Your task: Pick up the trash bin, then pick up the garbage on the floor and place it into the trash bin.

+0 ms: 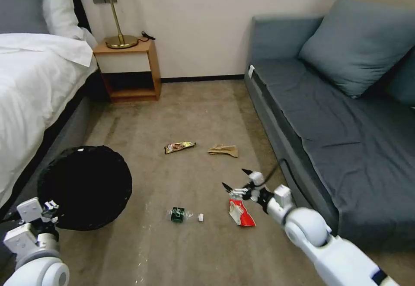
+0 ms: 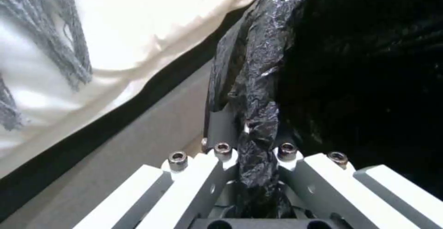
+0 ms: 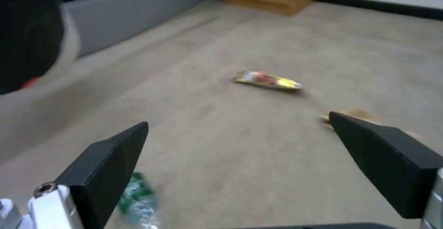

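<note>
The trash bin [image 1: 86,186], round and lined with a crinkly black bag, hangs at the lower left beside the bed. My left gripper [image 1: 51,209] is shut on its rim, and the bag-covered rim [image 2: 256,118] runs between the fingers. On the carpet lie a clear crushed bottle with a green label [image 1: 183,214], a red-and-white wrapper [image 1: 241,212], a long brown-yellow snack wrapper [image 1: 179,147] and crumpled tan paper [image 1: 224,150]. My right gripper [image 1: 237,179] is open just above the red-and-white wrapper. The right wrist view takes in the snack wrapper [image 3: 268,80], the bottle [image 3: 138,198] and the paper [image 3: 351,115].
A bed [image 1: 34,87] with white sheets runs along the left. A grey sofa [image 1: 337,117] stands on the right. A wooden nightstand [image 1: 129,72] with a brass lamp [image 1: 117,22] stands at the back wall. Open carpet [image 1: 194,113] stretches between bed and sofa.
</note>
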Controlling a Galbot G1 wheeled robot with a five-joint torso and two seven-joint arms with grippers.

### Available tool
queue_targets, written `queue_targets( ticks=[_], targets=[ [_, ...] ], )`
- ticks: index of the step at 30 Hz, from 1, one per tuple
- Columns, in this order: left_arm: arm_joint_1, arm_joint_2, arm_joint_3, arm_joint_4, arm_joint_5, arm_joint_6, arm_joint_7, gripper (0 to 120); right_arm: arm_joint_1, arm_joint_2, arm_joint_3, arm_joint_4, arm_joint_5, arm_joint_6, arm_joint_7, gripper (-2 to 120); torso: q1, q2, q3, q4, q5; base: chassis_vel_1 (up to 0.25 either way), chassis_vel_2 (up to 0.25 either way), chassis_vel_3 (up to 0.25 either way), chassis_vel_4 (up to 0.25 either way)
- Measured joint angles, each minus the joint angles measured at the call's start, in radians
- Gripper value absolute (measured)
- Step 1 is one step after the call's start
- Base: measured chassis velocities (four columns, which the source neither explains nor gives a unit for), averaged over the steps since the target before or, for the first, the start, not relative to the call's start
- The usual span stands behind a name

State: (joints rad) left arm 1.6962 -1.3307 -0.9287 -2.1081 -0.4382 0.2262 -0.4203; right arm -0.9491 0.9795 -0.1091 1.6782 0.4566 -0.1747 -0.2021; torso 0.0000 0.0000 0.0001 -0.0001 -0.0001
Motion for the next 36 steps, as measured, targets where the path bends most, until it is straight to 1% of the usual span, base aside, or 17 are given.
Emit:
queue_targets(
  ticks=[3,4,5,7,8,9,10,12,14,15,18,19,23,24,29,32,36],
  targets=[
    [0.009,-0.013,0.0,0.001,0.024,-0.013,0.001,3,0.156,0.026,-0.132,-0.085,0.007,-0.002,-0.017,100,0.0,0.0,0.0,0.0003,-0.0002,0.0,0.0,0.0,0.0],
    [0.011,-0.016,0.0,0.003,0.031,-0.015,0.001,3,0.212,0.048,-0.174,-0.123,0.011,-0.001,-0.028,100,0.0,0.0,0.0,0.0002,0.0,0.0,0.0,0.0,0.0],
    [0.011,-0.016,0.0,0.003,0.031,-0.015,0.001,3,0.212,0.048,-0.174,-0.123,0.011,-0.001,-0.028,100,0.0,0.0,0.0,0.0002,0.0,0.0,0.0,0.0,0.0],
    [0.012,-0.019,0.0,0.005,0.042,-0.015,0.001,3,0.297,0.086,-0.235,-0.197,0.02,0.005,-0.046,100,0.0,0.0,0.0,0.0005,-0.0004,0.0,0.0,0.0,0.0],
    [0.014,-0.021,0.0,0.005,0.047,-0.015,0.001,3,0.342,0.117,-0.278,-0.25,0.021,0.01,-0.06,100,0.0,0.0,0.0,0.0002,-0.0005,0.0,0.0,0.0,0.0],
    [0.014,-0.021,0.0,0.005,0.047,-0.015,0.001,3,0.342,0.117,-0.278,-0.25,0.021,0.01,-0.06,100,0.0,0.0,0.0,0.0002,-0.0005,0.0,0.0,0.0,0.0],
    [0.016,-0.023,0.0,0.004,0.051,-0.015,0.001,3,0.367,0.139,-0.307,-0.285,0.02,0.012,-0.072,100,0.0,0.0,0.0,0.0003,0.0001,0.0,0.0,0.0,0.0],
    [0.023,-0.029,0.0,-0.001,0.059,-0.015,-0.001,3,0.414,0.181,-0.364,-0.361,0.007,0.021,-0.099,100,0.0,0.0,0.0,0.0002,-0.0003,0.0,0.0,0.0,0.0],
    [0.032,-0.036,0.0,-0.005,0.066,-0.017,-0.002,3,0.44,0.226,-0.406,-0.426,-0.014,0.028,-0.116,100,0.0,0.0,0.0,0.0,0.0001,0.0,0.0,0.0,0.0],
    [0.032,-0.036,0.0,-0.005,0.066,-0.017,-0.002,3,0.44,0.226,-0.406,-0.426,-0.014,0.028,-0.116,100,0.0,0.0,0.0,0.0,0.0001,0.0,0.0,0.0,0.0],
    [0.05,-0.046,0.0,-0.005,0.084,-0.039,-0.002,3,0.47,0.303,-0.451,-0.532,-0.051,0.03,-0.139,100,0.0,0.0,0.0,0.0003,-0.0001,0.0,0.0,0.0,0.0],
    [0.05,-0.046,0.0,-0.005,0.084,-0.039,-0.002,3,0.47,0.303,-0.451,-0.532,-0.051,0.03,-0.139,100,0.0,0.0,0.0,0.0003,-0.0001,0.0,0.0,0.0,0.0],
    [0.06,-0.051,0.0,0.001,0.092,-0.054,-0.002,3,0.471,0.386,-0.477,-0.653,-0.136,0.046,-0.167,100,0.0,0.0,0.0,0.0002,-0.0002,0.0,0.0,0.0,0.0],
    [0.06,-0.051,0.0,0.001,0.092,-0.054,-0.002,3,0.471,0.386,-0.477,-0.653,-0.136,0.046,-0.167,100,0.0,0.0,0.0,0.0002,-0.0002,0.0,0.0,0.0,0.0],
    [0.055,-0.051,-0.001,0.007,0.091,-0.054,-0.003,3,0.439,0.432,-0.491,-0.73,-0.205,0.058,-0.171,100,0.0,0.0,0.0,0.0001,-0.0001,0.0,0.0,0.0,0.0],
    [0.055,-0.049,-0.002,0.009,0.092,-0.054,-0.005,3,0.42,0.456,-0.494,-0.776,-0.265,0.08,-0.173,100,0.0,0.0,0.0,0.0001,-0.0001,0.0,0.0,0.0,0.0],
    [0.058,-0.059,-0.001,0.008,0.098,-0.054,-0.006,3,0.402,0.482,-0.483,-0.831,-0.316,0.108,-0.172,100,0.0,0.0,0.0,0.0,0.0,0.0,0.0,0.0,0.0]
  ],
)
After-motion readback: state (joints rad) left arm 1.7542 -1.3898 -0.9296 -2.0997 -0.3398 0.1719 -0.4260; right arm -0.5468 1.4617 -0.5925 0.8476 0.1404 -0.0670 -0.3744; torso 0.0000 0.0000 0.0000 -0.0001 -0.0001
